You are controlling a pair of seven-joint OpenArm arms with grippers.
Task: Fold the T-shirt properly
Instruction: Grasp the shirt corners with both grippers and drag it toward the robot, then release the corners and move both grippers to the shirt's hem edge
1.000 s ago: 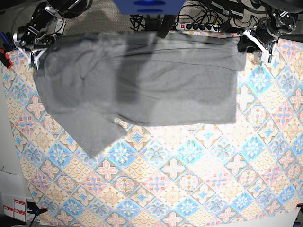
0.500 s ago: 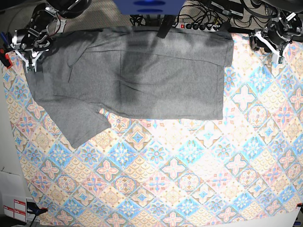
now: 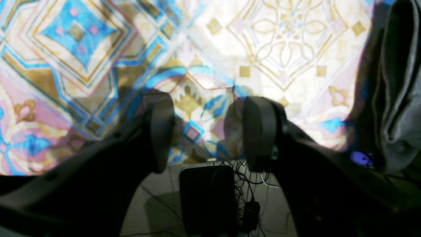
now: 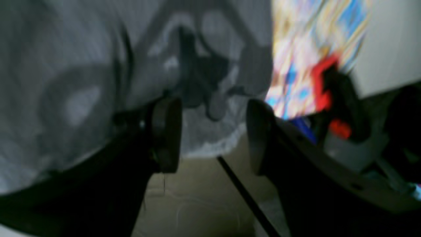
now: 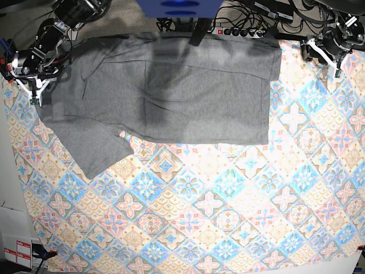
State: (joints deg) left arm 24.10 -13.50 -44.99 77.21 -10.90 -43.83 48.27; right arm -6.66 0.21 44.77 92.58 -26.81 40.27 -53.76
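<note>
The heather-grey T-shirt [image 5: 171,85] lies spread flat across the far part of the patterned tablecloth [image 5: 217,211], with one sleeve [image 5: 100,151] pointing to the near left. My right gripper [image 5: 35,91] hovers at the shirt's far-left corner. In the right wrist view this gripper [image 4: 213,136] is open, with the grey cloth [image 4: 98,49] beyond its fingers and nothing between them. My left gripper [image 5: 335,64] is over bare tablecloth, right of the shirt's far-right corner. In the left wrist view it [image 3: 210,131] is open and empty, and the shirt's edge [image 3: 398,82] hangs at the right.
A power strip and cables [image 5: 245,31] run behind the table's far edge. A red clamp [image 5: 7,71] grips the left edge of the tablecloth, also seen as a red clamp [image 4: 324,85] beside my right gripper. Labelled boxes [image 5: 17,251] sit on the floor at the near left.
Both grippers have opened and let go of the T-shirt. It has dropped from its stretched, lifted state and settled flat, further back. The right gripper has since shifted slightly down and left.
</note>
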